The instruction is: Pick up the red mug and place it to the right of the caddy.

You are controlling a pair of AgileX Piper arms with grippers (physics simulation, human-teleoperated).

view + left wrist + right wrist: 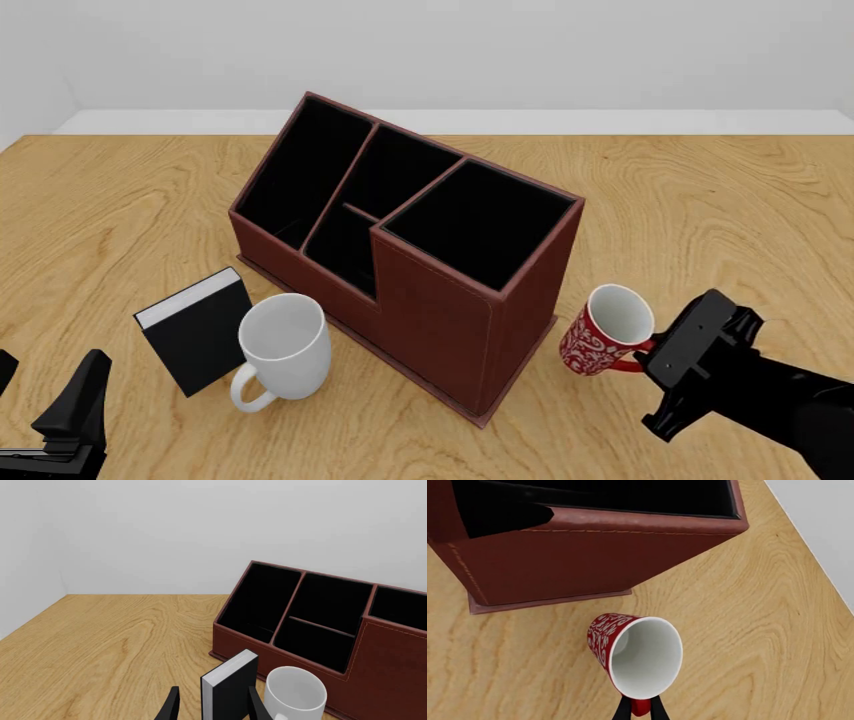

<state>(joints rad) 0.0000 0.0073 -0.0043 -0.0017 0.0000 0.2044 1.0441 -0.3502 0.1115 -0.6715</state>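
The red mug (597, 343), with a white floral pattern and white inside, hangs tilted just right of the caddy's front corner, its mouth facing up and right. My right gripper (646, 354) is shut on its red handle. In the right wrist view the mug (627, 650) is in front of the fingers (622, 711), close to the table. Whether it touches the wood I cannot tell. The caddy (441, 300) is a large reddish-brown box with black compartments, mid-table; it also shows in the right wrist view (580, 555). My left gripper (47, 380) is open and empty at the near left.
A plain white mug (283, 345) and a small black book (200, 330) stand left of the caddy's front, just ahead of my left gripper (213, 707). In the left wrist view I see the book (230, 687), white mug (295, 692) and caddy (387, 665).
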